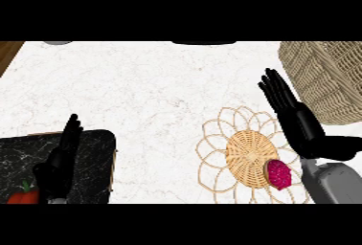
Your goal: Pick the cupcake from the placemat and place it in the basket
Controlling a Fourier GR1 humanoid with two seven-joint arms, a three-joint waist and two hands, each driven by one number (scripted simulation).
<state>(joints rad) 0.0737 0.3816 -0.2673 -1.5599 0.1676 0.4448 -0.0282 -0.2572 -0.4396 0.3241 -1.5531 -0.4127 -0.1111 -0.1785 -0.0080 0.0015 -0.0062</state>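
Your right hand [300, 122] open, fingers straight, pointing up and away, grey forearm at lower right, your left hand [60, 158] open, resting lower left, fingers up.

Counts, placed relative to the placemat

One woven placemat [247, 154] is lying on the white counter [141, 95]; one pink cupcake [279, 173] is sitting on its lower right part; one wicker basket [325, 79] is standing up and right of it; one dark marbled board [92, 162] is lying well to its left, carrying one red tomato [22, 195]; two black hands, left [60, 165] and right [293, 117], are showing.
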